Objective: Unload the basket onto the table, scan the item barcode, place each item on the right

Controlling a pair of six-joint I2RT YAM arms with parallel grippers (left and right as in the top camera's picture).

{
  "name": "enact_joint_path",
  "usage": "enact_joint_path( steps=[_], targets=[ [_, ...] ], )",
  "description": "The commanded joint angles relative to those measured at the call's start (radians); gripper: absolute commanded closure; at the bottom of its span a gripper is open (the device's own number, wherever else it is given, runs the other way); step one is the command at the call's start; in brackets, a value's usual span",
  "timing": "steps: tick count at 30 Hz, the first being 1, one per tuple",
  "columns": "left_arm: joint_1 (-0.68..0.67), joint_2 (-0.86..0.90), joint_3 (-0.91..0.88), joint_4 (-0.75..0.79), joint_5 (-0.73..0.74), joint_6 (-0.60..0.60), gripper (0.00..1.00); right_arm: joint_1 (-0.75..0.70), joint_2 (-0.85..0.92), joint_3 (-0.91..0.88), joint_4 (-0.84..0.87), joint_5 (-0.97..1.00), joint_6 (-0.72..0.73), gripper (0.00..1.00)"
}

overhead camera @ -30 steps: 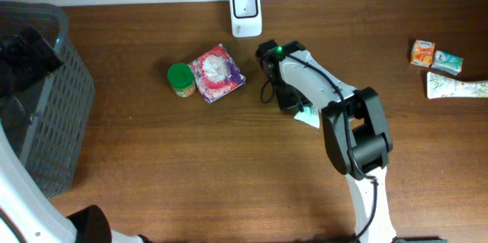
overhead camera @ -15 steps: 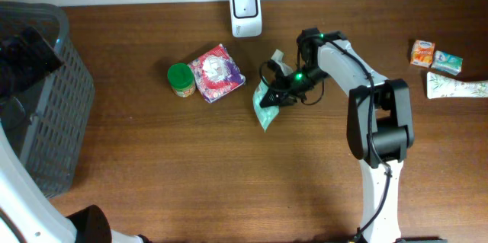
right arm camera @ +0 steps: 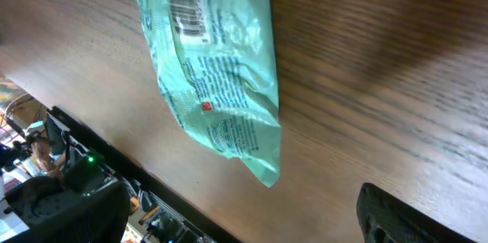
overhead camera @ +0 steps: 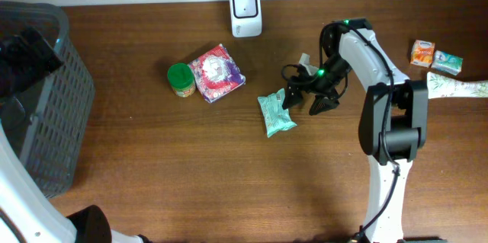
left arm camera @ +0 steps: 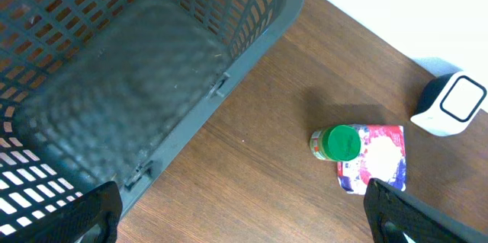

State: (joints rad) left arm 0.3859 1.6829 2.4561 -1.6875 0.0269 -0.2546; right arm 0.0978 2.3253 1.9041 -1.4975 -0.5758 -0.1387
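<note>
Wood-grain tabletop point(overhead camera: 152, 167): I log left gripper point(left arm camera: 240, 220) and right gripper point(overhead camera: 304, 101) both spread wide, crinkly mint-green plastic pouch point(overhead camera: 275, 113) lying flat, barcode point(right arm camera: 191, 3) showing; grey lattice basket point(overhead camera: 53, 106) at left.

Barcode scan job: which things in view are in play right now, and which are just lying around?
In play:
- green packet, barcode showing in the right wrist view
- white scanner
- right gripper, open beside the packet

Lying about:
- green-lidded jar
- pink packet
- grey basket
- two small boxes
- white pouch
</note>
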Motion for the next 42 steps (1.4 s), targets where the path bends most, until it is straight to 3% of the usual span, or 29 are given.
enact_joint_path(
  steps=[1,5,7,9,10,15,16,18,19,20,21,22,23,25,27,29,31,32,34,40,42],
  targets=[
    [0.004,-0.007,0.000,0.000,0.003,-0.010,0.01,0.041,-0.013,-0.065,0.071,-0.021,-0.004,0.09],
    [0.004,-0.007,0.000,0.000,0.003,-0.009,0.01,0.067,-0.013,-0.207,0.283,-0.048,0.077,0.16],
    [0.004,-0.007,0.000,0.000,0.003,-0.010,0.01,0.066,-0.013,-0.242,0.343,-0.086,0.077,0.46],
    [0.004,-0.007,0.000,0.000,0.003,-0.010,0.01,0.066,-0.013,-0.242,0.347,-0.088,0.101,0.91],
    [0.004,-0.007,0.000,0.000,0.003,-0.010,0.01,0.066,-0.013,-0.242,0.347,-0.102,0.103,0.96],
    [0.004,-0.007,0.000,0.000,0.003,-0.010,0.01,0.066,-0.069,-0.076,0.319,-0.185,0.086,0.96],
    [0.004,-0.007,0.000,0.000,0.003,-0.010,0.01,0.066,-0.083,-0.024,0.289,-0.227,0.002,0.96],
    [0.004,-0.007,0.000,0.000,0.003,-0.009,0.01,0.063,-0.086,0.019,0.278,-0.185,-0.008,0.96],
    [0.004,-0.007,0.000,0.000,0.003,-0.010,0.01,0.059,-0.086,0.019,0.266,-0.159,0.028,0.84],
    [0.004,-0.007,0.000,0.000,0.003,-0.010,0.01,0.059,-0.086,0.019,0.222,-0.153,0.060,0.42],
    [0.004,-0.007,0.000,0.000,0.003,-0.010,0.01,0.063,-0.086,0.018,0.167,-0.152,0.090,0.15],
    [0.004,-0.007,0.000,0.000,0.003,-0.010,0.01,0.072,-0.086,0.010,0.119,-0.132,0.096,0.01],
    [0.004,-0.007,0.000,0.000,0.003,-0.010,0.01,0.087,-0.086,-0.003,0.099,-0.079,0.097,0.01],
    [0.004,-0.007,0.000,0.000,0.003,-0.010,0.01,0.107,-0.085,-0.057,0.141,0.045,0.270,0.01],
    [0.004,-0.007,0.000,0.000,0.003,-0.010,0.01,0.111,-0.085,-0.129,0.198,0.048,0.497,0.01],
    [0.004,-0.007,0.000,0.000,0.003,-0.010,0.01,0.111,-0.085,-0.183,0.199,-0.047,0.541,0.01],
    [0.004,-0.007,0.000,0.000,0.003,-0.010,0.01,0.111,-0.085,-0.208,0.200,-0.075,0.540,0.21],
    [0.004,-0.007,0.000,0.000,0.003,-0.010,0.01,0.113,-0.085,-0.208,0.200,-0.087,0.541,0.63],
    [0.004,-0.007,0.000,0.000,0.003,-0.010,0.01,0.114,-0.084,-0.209,0.203,-0.093,0.547,0.81],
    [0.004,-0.007,0.000,0.000,0.003,-0.009,0.01,0.118,-0.076,-0.211,0.317,0.004,0.600,0.90],
    [0.004,-0.007,0.000,0.000,0.003,-0.010,0.01,0.117,-0.076,-0.211,0.481,0.032,0.496,0.90]
  ],
)
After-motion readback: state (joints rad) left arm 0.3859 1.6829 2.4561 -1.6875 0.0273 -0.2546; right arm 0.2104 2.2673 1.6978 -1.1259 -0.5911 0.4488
